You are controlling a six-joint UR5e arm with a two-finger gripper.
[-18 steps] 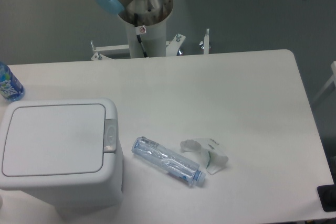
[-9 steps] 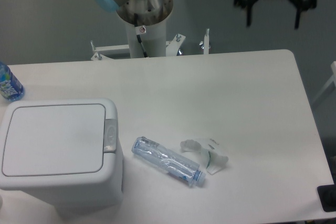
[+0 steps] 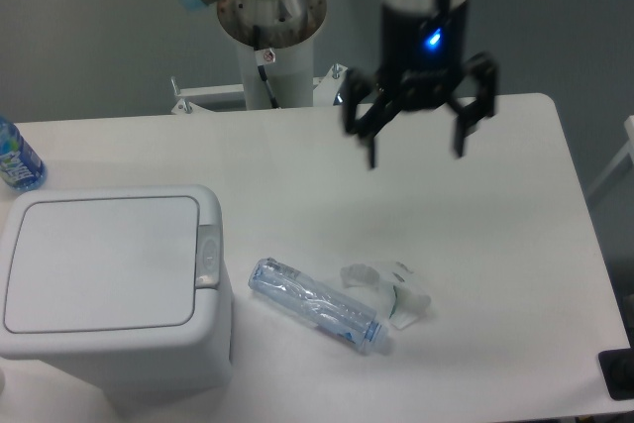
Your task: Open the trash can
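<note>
The trash can is a boxy white bin at the table's front left, its flat lid down and the small grey latch button on its right edge. My gripper hangs open above the table's back middle, well to the right of the bin and apart from it, fingers spread wide and pointing down with nothing between them.
A crushed clear plastic bottle lies right of the bin, with a torn white plastic piece beside it. A blue-labelled bottle stands at the left edge. The arm's base column rises behind the table.
The gripper has come down from the upper right and moved left, now hanging over the table's back middle. The bin and the bottle have not moved.
</note>
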